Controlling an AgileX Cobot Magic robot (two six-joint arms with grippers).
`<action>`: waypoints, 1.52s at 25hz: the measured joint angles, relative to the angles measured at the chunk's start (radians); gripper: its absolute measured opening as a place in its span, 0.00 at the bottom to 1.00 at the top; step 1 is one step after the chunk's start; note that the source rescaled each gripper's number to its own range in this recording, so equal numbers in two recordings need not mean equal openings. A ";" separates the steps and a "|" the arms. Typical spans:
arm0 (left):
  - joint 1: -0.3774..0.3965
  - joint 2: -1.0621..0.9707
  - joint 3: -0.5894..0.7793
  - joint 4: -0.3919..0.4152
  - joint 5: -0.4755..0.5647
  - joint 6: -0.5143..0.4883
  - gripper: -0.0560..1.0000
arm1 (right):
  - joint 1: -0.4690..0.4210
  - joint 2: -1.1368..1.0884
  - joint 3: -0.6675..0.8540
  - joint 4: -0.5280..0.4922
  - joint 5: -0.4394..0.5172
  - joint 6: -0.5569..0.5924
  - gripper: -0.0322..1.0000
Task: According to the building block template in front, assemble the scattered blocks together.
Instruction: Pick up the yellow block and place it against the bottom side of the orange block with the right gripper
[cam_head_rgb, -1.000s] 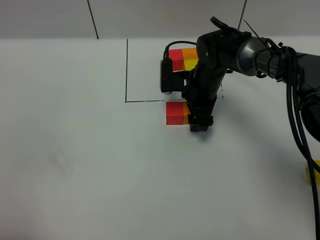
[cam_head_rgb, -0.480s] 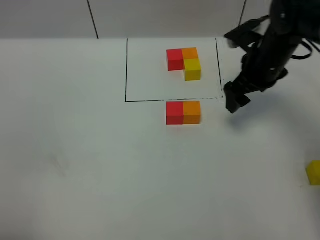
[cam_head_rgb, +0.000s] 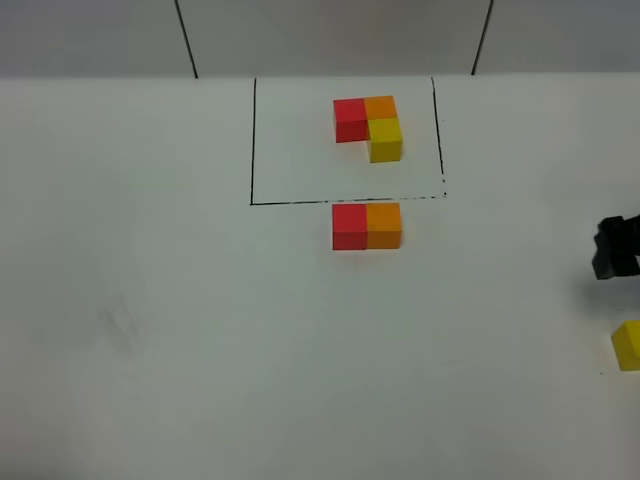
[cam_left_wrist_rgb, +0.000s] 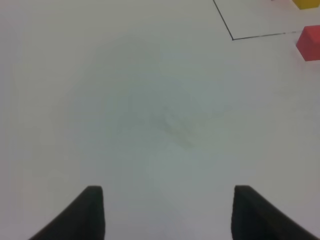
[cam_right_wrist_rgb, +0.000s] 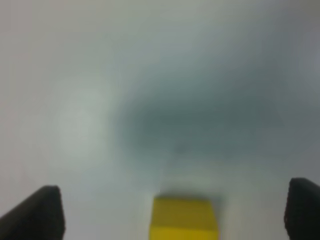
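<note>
The table (cam_head_rgb: 150, 300) is bare white, so the colours read cleanly. On it a thin black frame (cam_head_rgb: 253, 150) marks off the model from the work area; every place below is given from that frame.

Inside the frame, toward its far side, sits the template (cam_head_rgb: 368, 125): red joined to orange, with yellow joined to the orange on the near side, making an L.

Just outside the frame's near line, the loose red cube (cam_head_rgb: 349, 226) and orange cube (cam_head_rgb: 384, 225) sit side by side and touching, red on the same side as in the template. I judge that two thirds of the copy is built, placed close to the frame for easy comparison.

The right gripper (cam_head_rgb: 612, 250) hangs well off the frame's right side, jaws spread wide and holding nothing – probably lined up for the last piece, which its wrist view shows ahead between the fingers.

The left gripper (cam_left_wrist_rgb: 167, 215) is well clear of the frame's left corner, fingers apart and empty, seemingly parked out of the way.

The yellow cube (cam_head_rgb: 628, 346) lies farthest from the frame, beyond the right gripper at the table's right edge – plain, square-edged and matching the template's cubes in size.
</note>
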 joint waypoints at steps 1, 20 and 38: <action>0.000 0.000 0.000 0.000 0.000 0.000 0.27 | -0.019 -0.002 0.020 0.000 -0.006 0.011 0.84; 0.000 0.000 0.000 0.000 0.000 0.000 0.27 | -0.079 -0.008 0.252 0.036 -0.158 0.018 0.82; 0.000 0.000 0.000 0.000 0.000 0.000 0.27 | -0.052 0.070 0.269 0.069 -0.163 0.007 0.27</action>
